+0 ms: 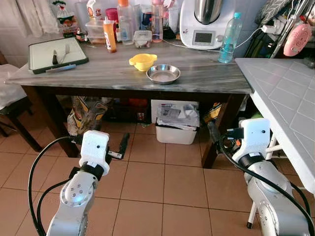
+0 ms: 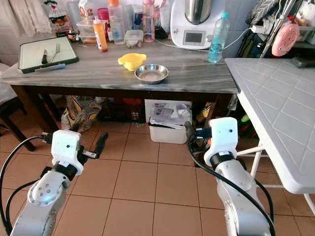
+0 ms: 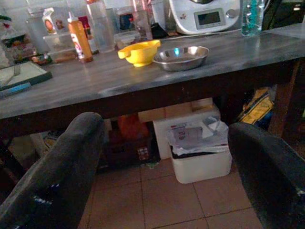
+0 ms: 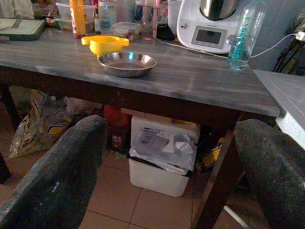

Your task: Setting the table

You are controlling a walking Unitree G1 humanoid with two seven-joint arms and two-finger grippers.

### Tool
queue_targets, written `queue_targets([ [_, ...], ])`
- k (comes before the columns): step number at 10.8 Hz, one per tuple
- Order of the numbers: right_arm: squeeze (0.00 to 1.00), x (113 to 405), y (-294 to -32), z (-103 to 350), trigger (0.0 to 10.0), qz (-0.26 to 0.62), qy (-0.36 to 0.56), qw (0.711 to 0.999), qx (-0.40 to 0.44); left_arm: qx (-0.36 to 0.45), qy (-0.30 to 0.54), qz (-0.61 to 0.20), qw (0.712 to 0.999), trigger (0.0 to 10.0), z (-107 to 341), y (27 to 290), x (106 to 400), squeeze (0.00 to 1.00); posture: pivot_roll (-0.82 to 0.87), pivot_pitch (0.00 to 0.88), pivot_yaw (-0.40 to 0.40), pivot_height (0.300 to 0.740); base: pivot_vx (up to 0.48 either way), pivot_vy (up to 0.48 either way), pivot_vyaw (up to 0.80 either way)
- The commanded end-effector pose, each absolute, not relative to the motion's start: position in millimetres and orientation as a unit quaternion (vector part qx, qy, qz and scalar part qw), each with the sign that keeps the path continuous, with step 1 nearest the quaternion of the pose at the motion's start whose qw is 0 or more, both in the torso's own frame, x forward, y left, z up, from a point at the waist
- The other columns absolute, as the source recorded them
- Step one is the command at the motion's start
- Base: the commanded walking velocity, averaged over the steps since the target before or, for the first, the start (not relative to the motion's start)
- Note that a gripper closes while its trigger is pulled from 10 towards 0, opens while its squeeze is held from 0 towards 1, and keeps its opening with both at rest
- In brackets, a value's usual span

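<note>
Facing steel bowl (image 1: 163,74) on table (image 1: 113,73), beyond right gripper (image 4: 171,171).

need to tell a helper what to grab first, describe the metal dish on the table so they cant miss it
Start at the long grey marble-topped table with the white kitchen machine at the back. Near the front edge, about mid-table, sits the shallow round steel dish. It touches a yellow bowl, and it is the only shiny metal dish on the table.

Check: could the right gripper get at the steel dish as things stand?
Probably not yet: the right gripper, open, is held higher than the tabletop, short of its front edge. The steel dish has nothing in front of it, only the yellow bowl behind.
</note>
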State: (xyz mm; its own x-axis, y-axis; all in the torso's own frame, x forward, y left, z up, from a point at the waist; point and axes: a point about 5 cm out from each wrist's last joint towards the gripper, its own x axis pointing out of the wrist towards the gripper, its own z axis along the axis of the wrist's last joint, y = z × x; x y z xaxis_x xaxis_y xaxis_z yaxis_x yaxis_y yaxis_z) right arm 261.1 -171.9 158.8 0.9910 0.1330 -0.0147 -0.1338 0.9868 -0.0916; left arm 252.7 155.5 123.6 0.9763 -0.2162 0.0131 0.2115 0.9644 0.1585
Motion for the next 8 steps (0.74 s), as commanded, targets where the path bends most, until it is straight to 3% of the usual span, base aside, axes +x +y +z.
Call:
queue_targets([
  [1, 0.0, 263.2, -171.1, 161.6, 10.0, 0.07, -0.002, 0.996, -0.051, 0.081, -0.013, -0.111, 0.99, 10.0, 122.0, 155.7, 253.1, 0.0, 0.03, 0.001, 0.019, 0.74, 0.0, -0.27, 0.0],
  [8, 0.0, 263.0, -167.6, 159.5, 10.0, 0.062, -0.001, 0.997, -0.034, 0.082, -0.011, -0.117, 0.99, 10.0, 121.3, 153.8, 255.0, 0.0, 0.02, 0.008, 0.03, 0.74, 0.0, -0.35, 0.0],
])
